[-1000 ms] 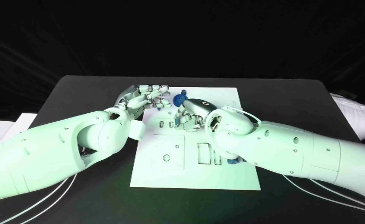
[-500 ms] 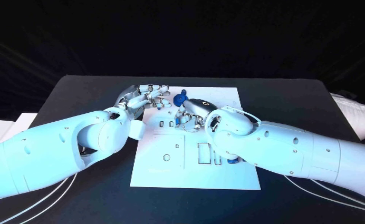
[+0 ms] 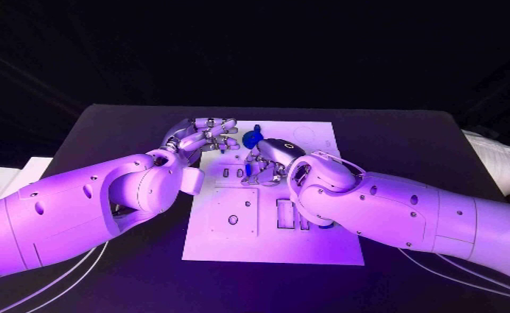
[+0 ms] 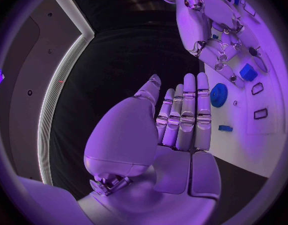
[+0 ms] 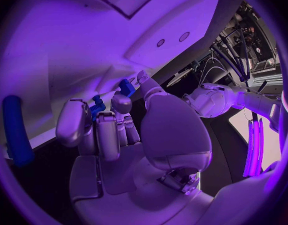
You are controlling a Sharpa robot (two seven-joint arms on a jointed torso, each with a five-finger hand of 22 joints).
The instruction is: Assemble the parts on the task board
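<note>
Your right silver hand (image 3: 268, 160) reaches over the white task board (image 3: 271, 243), fingers opening around a small blue part (image 5: 126, 87); your left silver hand (image 3: 204, 136) hovers at the far-left corner, fingers straight, empty.

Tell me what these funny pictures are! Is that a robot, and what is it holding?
Yes, it's a robot with two white arms. One camera sits on its head and looks down at a black table. Two more cameras sit at its wrists, so each hand looks huge there. On the table lies a white task board with little slots and blue parts, like a blue gear. The left hand holds nothing; its fingers are straight, side by side. The right hand is letting go of a small blue part on the board.
</note>
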